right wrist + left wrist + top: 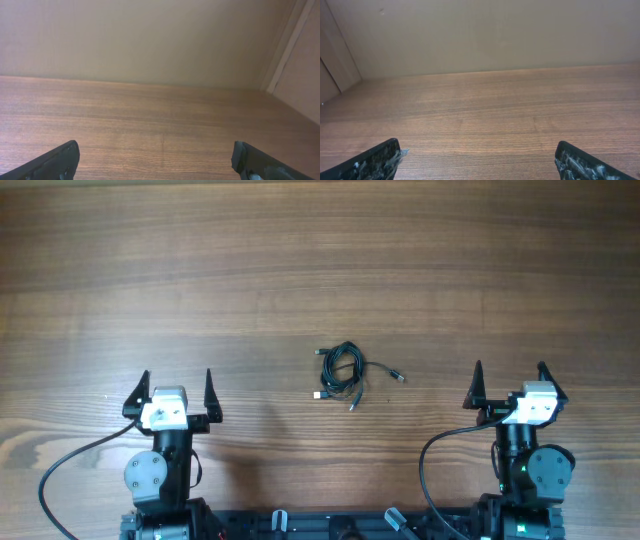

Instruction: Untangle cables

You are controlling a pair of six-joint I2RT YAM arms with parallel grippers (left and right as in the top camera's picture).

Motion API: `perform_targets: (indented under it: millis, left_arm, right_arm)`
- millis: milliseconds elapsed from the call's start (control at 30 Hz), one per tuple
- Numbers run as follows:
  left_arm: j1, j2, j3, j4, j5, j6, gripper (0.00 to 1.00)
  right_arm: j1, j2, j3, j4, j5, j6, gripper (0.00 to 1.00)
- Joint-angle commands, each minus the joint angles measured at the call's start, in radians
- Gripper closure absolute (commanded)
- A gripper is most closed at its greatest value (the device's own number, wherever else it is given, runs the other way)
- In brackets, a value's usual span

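My left hand (176, 377) sits at the near left of the worktop (300, 260), fingers spread fully wide and holding nothing. Its wrist camera shows only bare wood and a plain wall.

Moving right, the cables (345, 375) lie in one small knot near the middle of the worktop, between the two hands, a little farther out and well apart from both. A pale plug (320, 395) pokes out at the bundle's lower left, and a loose end (396, 375) trails off to its right.

At the far right, my right hand (509, 368) is likewise wide open and empty, and its camera sees no cable either.

Nothing is untangled yet, so I judge the step in hand is the first reach. To do it well I'd bring the hands in from either side and pin the coil lightly with one. With the other I'd take a free end low against the wood, since the cords are so thin. Then I'd draw it out slowly rather than tug the knot tighter.

I can read no brand, label or writing anywhere.
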Motion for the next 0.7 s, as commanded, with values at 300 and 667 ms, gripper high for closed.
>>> perform_targets:
  millis: [300, 667]
  left_arm:
    - [-0.005, 0.004, -0.005, -0.005, 0.012, 0.016, 0.0]
    - [-0.005, 0.004, -0.005, 0.026, 0.012, 0.016, 0.0]
  right_arm:
    - [0.005, 0.0, -0.002, 0.002, -0.013, -0.01, 0.0]
    - [0.005, 0.0, -0.002, 0.002, -0.013, -0.009, 0.0]
